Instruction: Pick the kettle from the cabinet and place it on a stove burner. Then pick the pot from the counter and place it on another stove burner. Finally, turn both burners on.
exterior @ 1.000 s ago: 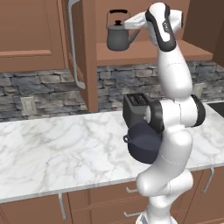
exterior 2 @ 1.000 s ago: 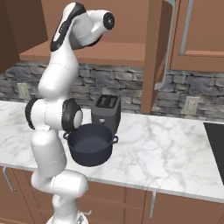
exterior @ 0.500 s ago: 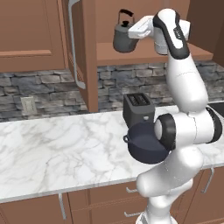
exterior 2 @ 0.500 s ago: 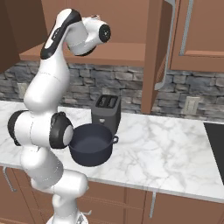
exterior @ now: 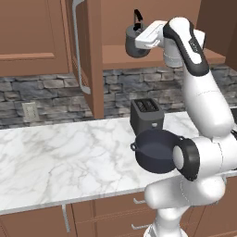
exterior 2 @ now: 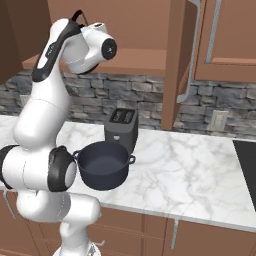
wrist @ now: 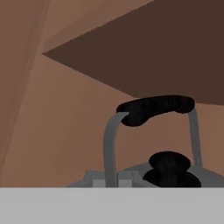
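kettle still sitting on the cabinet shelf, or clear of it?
Apart. In the left base view the kettle hangs at the tool with open air under its base, well above the cabinet shelf edge.

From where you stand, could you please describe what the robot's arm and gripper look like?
The arm is glossy white, built of thick rounded segments with smooth shells. Its joints are marked by dark grey-black bands and round black end caps, as on the elbow. The gripper is a pale, boxy white hand at the wrist. No loose cables are visible.
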Controlling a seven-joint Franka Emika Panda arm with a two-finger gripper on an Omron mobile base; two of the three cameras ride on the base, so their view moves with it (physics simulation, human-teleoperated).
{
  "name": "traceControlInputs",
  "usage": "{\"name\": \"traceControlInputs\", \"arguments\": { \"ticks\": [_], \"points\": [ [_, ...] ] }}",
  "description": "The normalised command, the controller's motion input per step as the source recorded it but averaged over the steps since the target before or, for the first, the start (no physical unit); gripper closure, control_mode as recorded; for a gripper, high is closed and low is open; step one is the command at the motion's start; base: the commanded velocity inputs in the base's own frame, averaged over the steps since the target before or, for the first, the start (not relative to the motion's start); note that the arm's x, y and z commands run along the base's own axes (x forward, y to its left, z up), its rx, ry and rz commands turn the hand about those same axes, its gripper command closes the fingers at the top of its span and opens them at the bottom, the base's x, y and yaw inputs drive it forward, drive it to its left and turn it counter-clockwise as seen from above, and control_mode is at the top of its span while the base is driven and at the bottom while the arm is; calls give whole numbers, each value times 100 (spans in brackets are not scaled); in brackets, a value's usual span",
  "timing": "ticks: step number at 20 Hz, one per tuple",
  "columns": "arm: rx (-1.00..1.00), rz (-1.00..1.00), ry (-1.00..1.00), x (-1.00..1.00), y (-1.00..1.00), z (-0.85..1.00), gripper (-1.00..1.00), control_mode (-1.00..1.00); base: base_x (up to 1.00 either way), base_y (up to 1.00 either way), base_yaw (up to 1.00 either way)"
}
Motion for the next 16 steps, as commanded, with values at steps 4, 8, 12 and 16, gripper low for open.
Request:
{"name": "traceControlInputs", "arguments": {
  "ticks": [4,8,12,16],
  "points": [
    [-3,0,0,-53,0,0,100,-100,0,0,0],
    [-2,0,0,-60,0,0,100,-100,0,0,0],
    [-1,0,0,-65,0,0,100,-100,0,0,0],
    [-1,0,0,-63,0,-1,100,-100,0,0,0]
  ]
}}
